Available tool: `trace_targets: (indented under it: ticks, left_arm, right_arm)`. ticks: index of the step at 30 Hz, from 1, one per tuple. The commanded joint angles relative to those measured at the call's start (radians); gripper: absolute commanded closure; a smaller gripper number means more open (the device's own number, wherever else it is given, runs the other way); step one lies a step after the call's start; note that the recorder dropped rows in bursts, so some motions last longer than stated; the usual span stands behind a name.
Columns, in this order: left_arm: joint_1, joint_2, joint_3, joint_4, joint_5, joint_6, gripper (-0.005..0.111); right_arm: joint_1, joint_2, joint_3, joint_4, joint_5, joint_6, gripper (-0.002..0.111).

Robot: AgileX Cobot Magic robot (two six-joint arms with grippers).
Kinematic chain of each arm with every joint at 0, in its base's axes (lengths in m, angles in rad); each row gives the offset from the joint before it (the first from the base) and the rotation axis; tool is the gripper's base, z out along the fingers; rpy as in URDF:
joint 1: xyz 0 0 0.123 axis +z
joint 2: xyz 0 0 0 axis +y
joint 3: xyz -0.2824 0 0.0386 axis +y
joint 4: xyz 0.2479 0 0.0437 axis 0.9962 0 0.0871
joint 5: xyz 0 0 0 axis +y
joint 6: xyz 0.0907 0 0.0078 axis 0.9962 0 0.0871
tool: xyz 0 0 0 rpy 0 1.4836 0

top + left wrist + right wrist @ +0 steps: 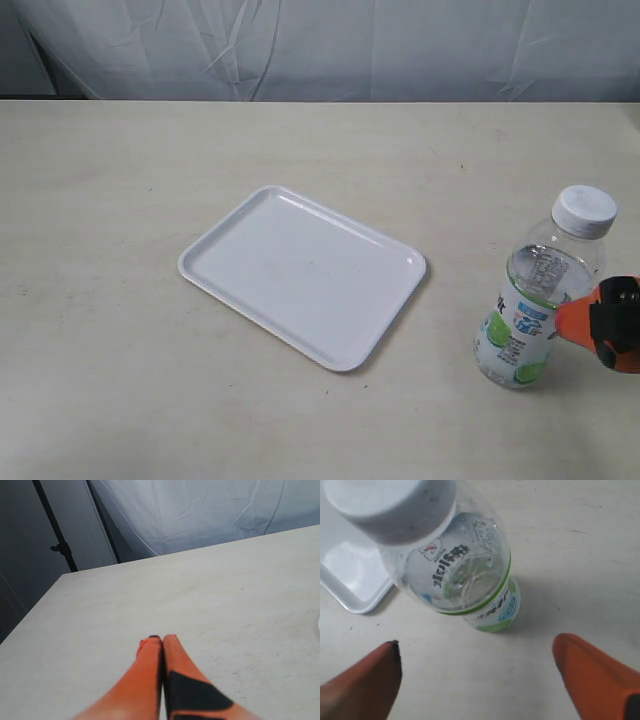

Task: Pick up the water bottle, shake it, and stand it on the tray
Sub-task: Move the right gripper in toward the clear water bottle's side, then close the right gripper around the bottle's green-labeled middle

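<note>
Exterior view: the water bottle [530, 295] stands upright on the table [120, 180], capped in white, just to the right of the tray [300, 270] and not touching it. The tray lies flat with nothing on it. The right gripper [477, 647] sits at the bottle's right side. In the right wrist view its orange fingers [365, 680] are spread wide, with the bottle ahead of the gap and neither finger on it. The left gripper [162, 639] hangs over bare table, its two fingers pressed together on nothing.
</note>
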Motion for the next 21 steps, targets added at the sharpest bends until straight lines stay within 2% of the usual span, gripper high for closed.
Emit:
trace_targets:
  ticks: [1, 9, 17, 21]
  left_arm:
    - [0.001, -0.004, 0.002, -0.004, -0.013, -0.008, 0.107]
    - [0.001, -0.004, 0.002, -0.004, -0.013, -0.008, 0.107]
    - [0.001, -0.004, 0.002, -0.004, -0.013, -0.008, 0.107]
    - [0.001, -0.004, 0.002, -0.004, -0.013, -0.008, 0.107]
  right_arm:
    - [0.004, 0.014, 0.004, 0.0, -0.027, -0.013, 0.024]
    - [0.006, 0.133, 0.004, 0.031, -0.078, -0.016, 0.026]
    - [0.049, 0.234, 0.004, 0.008, -0.278, -0.015, 0.026]
    - [0.049, 0.27, 0.004, 0.001, -0.323, -0.008, 0.026]
